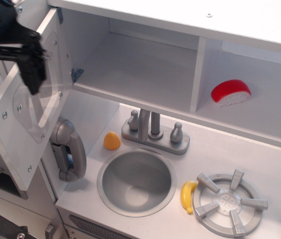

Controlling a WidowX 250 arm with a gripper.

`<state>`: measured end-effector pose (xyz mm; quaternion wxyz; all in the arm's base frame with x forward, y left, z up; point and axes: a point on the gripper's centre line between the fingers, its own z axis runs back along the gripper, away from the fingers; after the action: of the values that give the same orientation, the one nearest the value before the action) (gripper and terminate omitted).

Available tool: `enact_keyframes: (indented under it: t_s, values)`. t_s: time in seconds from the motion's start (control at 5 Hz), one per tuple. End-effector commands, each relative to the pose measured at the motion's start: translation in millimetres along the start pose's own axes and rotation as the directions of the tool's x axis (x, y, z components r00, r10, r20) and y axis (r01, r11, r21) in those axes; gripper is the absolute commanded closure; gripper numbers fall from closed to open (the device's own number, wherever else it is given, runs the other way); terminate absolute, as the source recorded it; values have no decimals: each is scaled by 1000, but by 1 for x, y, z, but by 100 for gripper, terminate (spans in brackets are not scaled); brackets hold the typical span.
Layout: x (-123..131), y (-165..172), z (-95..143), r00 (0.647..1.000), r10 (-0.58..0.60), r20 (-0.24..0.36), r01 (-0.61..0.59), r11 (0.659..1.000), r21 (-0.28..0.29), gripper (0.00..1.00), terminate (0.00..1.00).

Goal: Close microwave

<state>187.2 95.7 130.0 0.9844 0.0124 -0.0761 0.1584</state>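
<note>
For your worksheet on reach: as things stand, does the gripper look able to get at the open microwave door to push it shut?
Probably yes: the gripper hangs right at the open microwave door, with nothing visible between them.

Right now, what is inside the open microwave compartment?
The microwave compartment looks empty: only its bare white floor and walls show. Its door stands open at the left, with the gripper in front of it. The red-and-white toy sits in the neighbouring nook.
</note>
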Motion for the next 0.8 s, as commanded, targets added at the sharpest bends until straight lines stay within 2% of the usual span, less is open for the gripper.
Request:
enact_keyframes:
  t_s: [0.0,0.4,0.6]
  values:
    - [15,-27,-15,1000,7,-2,-7,1000,17,0,0]
    - [42,-68,11,996,83,-36,-85,995,-47,0,0]
    - [37,-83,20,997,63,-48,-66,995,-71,0,0]
